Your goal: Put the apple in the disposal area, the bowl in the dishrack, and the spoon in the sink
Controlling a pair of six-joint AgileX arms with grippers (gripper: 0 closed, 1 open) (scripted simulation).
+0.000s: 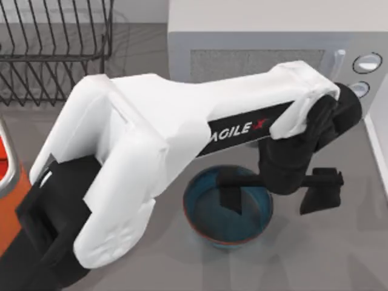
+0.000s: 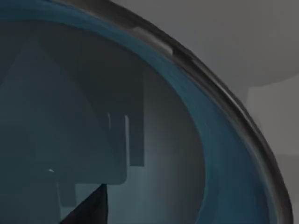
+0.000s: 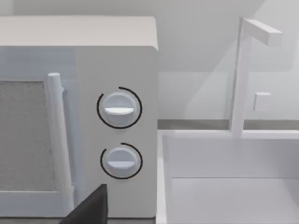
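Note:
The teal-blue bowl [image 1: 212,218] with its reddish-brown rim stands on the grey counter near the front, just before the microwave. My left arm reaches across the table to it. My left gripper [image 1: 276,195] is open and straddles the bowl's right wall, one finger inside and one outside. The left wrist view looks down into the bowl [image 2: 210,154] from close up. The black wire dishrack [image 1: 54,48] sits at the back left. Part of the orange disposal area [image 1: 7,200] with its grey rim shows at the left edge. The apple and the spoon are out of view.
A white microwave [image 1: 273,36] stands right behind the bowl, and its two knobs face the right wrist camera [image 3: 119,109]. The white sink [image 3: 233,186] with its faucet [image 3: 243,70] lies to the microwave's right. A dark bit of my right gripper [image 3: 88,207] shows there.

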